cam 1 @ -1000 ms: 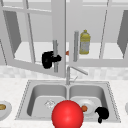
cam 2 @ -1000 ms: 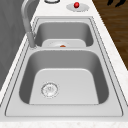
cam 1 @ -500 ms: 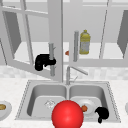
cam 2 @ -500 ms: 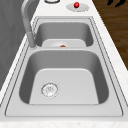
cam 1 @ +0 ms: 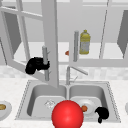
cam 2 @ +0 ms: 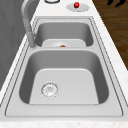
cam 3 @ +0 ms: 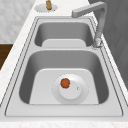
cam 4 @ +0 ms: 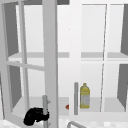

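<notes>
Evidently the left hand (cam 1: 35, 65) was curled round the vertical handle (cam 1: 45, 62) of the left cabinet door (cam 1: 50, 40), fingers wrapped about the bar, a grip suited to swinging the door on its hinge; the door stood angled out over the sink (cam 1: 25, 100), its lower edge hanging above the left basin; in the upper view the same hand (cam 4: 35, 116) clung to the handle (cam 4: 45, 107) low on the open door. Compared with a second earlier the hand and handle had travelled leftward and the door had swung wider; the shelf behind lay more exposed, with the yellow bottle (cam 1: 84, 42) upright on it and a small orange thing (cam 1: 67, 53) beside. The right hand (cam 1: 102, 113) hovered at the right basin's front corner, fingers loosely curled on nothing, unmoved, near the white plate (cam 1: 86, 103) carrying a tomato (cam 1: 84, 108); a red ball (cam 1: 67, 115) sat in the foreground.
</notes>
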`<state>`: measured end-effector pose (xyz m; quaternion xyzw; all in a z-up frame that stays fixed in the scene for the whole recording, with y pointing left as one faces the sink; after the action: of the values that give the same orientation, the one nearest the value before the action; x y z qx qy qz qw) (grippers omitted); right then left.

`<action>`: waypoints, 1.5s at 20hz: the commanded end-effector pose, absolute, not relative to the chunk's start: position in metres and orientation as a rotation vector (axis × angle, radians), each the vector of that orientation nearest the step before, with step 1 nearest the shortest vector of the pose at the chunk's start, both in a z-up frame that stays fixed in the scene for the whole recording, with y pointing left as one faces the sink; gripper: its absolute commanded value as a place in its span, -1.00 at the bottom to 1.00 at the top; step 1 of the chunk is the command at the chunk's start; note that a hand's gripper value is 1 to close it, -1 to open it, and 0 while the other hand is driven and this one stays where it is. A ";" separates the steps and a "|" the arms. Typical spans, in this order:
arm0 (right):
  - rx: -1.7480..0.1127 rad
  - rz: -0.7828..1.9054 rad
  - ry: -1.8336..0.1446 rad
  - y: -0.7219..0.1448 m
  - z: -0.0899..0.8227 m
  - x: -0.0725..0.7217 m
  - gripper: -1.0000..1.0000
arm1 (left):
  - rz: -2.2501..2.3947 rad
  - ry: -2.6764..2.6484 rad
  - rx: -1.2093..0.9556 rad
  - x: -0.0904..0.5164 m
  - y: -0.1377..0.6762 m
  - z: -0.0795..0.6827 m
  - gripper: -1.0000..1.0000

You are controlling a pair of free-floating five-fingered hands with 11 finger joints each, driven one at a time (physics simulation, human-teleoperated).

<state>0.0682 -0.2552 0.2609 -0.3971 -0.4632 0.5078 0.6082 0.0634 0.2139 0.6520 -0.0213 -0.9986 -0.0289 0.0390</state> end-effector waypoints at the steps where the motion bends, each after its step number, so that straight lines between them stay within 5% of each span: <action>1: -0.917 1.173 -1.070 -0.255 0.261 0.068 0.00 | -0.132 -3.117 -0.063 0.052 0.243 0.648 1.00; 30: -0.917 1.173 -1.070 -0.255 0.261 0.068 0.00 | -0.063 -3.056 -0.670 -0.033 0.408 0.634 1.00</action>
<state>0.0682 -0.2552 0.2609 -0.3971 -0.4632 0.5078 0.6082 -0.0289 0.3830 0.6441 -0.2177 -0.9756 -0.0007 0.0278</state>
